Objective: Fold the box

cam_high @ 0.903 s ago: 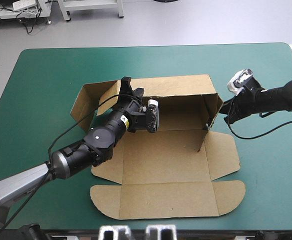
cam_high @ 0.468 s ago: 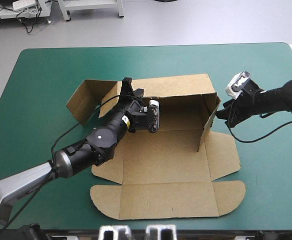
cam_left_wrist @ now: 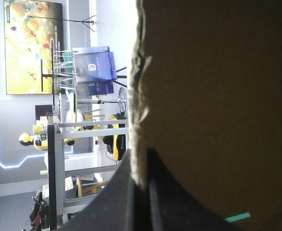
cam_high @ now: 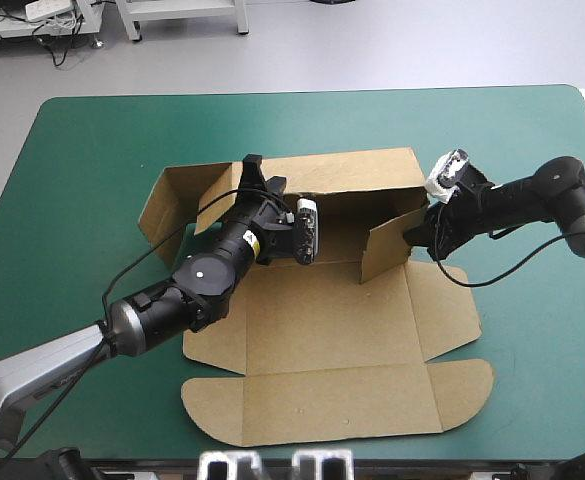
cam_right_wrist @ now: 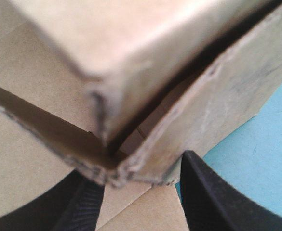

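One part of the box (cam_high: 332,330) is in hand. It lies in the middle of the table (cam_high: 92,180), lid (cam_high: 337,400) flat on the near side, back wall (cam_high: 362,170) upright. My left gripper (cam_high: 262,178) is clamped on that wall's top edge (the wrist view shows board pinched between the fingers). My right gripper (cam_high: 419,232) sits at the right end flap (cam_high: 384,245), fingers apart, the flap's corner between them. Whether either pad touches board I cannot say, as the close view is blurred. The flap stands angled inward.

Judged step: raising and tucking the right end. The next move calls for pressing the flap square to the wall while my left holds that wall upright.
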`<state>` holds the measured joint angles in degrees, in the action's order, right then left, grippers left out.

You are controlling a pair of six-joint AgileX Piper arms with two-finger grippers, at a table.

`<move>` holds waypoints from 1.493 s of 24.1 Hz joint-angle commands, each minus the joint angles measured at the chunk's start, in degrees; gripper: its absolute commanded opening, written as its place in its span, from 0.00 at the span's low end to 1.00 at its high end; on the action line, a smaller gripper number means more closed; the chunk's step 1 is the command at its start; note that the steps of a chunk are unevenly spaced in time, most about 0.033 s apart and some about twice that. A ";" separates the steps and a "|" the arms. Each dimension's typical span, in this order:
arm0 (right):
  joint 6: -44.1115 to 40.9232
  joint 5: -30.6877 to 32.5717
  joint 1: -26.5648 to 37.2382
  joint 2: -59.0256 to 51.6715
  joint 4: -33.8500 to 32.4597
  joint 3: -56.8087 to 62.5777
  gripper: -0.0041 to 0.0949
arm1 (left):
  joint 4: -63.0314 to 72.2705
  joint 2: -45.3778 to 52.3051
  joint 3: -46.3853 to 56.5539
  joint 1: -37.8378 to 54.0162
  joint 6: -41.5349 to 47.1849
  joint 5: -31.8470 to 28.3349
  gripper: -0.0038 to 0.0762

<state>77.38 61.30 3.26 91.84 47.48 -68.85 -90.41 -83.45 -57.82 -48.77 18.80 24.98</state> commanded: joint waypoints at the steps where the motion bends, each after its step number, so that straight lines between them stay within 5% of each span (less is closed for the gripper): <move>1: 0.65 1.85 -0.08 -2.35 3.48 -1.33 0.50 | -1.63 1.97 -1.56 -0.32 0.28 0.00 0.03; 6: 0.80 -4.41 -0.08 -1.95 6.06 -1.33 0.50 | 0.15 1.97 -1.56 -0.32 0.28 -0.49 0.03; 12: 4.29 -8.58 -0.31 0.58 16.87 -1.33 0.47 | 0.52 1.97 -1.56 -0.32 0.28 -0.62 0.03; 15: 4.29 -11.54 -0.80 1.68 19.30 -1.33 0.33 | 0.52 1.97 -1.56 -0.32 0.28 -0.88 0.03; 18: 4.19 -13.68 -1.32 1.73 19.12 -1.33 0.01 | 0.52 1.97 -1.56 -0.32 0.28 -1.22 0.03; 25: 1.49 -11.53 -1.74 1.73 19.03 -1.33 0.04 | -1.08 0.84 -1.56 -0.32 0.28 1.96 0.04; 30: 1.05 -11.01 -1.74 1.73 18.33 -1.33 0.04 | -7.78 -3.43 -1.56 -0.32 1.76 9.98 0.30; 33: 0.71 -11.01 -1.74 1.73 17.75 -1.33 0.04 | -10.95 -4.73 -1.74 -0.32 13.05 9.52 0.48; 36: 0.51 -11.23 -1.74 1.73 17.36 -1.33 0.04 | -10.95 -4.73 -1.74 -3.33 22.82 11.22 0.48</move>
<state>78.81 46.37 1.59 95.49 63.08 -68.95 -98.00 -90.24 -57.82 -49.86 35.69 33.10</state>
